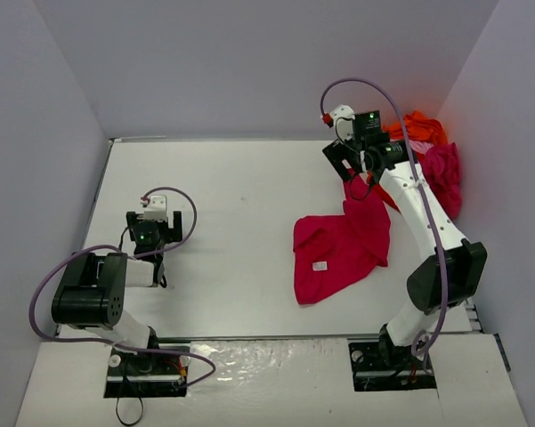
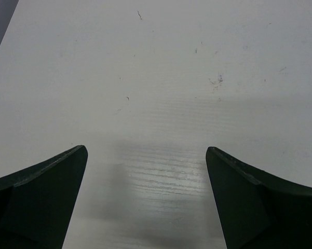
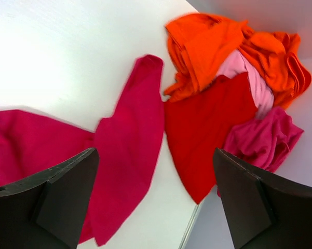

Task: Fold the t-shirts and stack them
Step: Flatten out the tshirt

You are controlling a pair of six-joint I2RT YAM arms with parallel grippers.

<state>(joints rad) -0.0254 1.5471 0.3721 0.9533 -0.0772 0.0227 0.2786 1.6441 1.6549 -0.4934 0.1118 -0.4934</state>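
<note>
Left gripper (image 2: 146, 150): jaws wide apart, nothing between them, over bare table (image 1: 231, 196), well apart from any cloth. Crimson shirt (image 1: 338, 245) lies crumpled right of centre, unfolded (white label showing), long axis running diagonally from near-left to far-right. Right gripper (image 3: 156, 151): jaws apart, holding nothing, hovering over the shirt's far-right tip. The shirt trails from it toward the near edge, so the right arm is nearer. The rest are heaped in the far right corner: orange shirt (image 3: 213, 46), pale pink shirt (image 3: 244, 72), red shirt (image 3: 207, 124), magenta shirt (image 3: 262, 140). My read: flattening crimson needs the left arm to come across.
</note>
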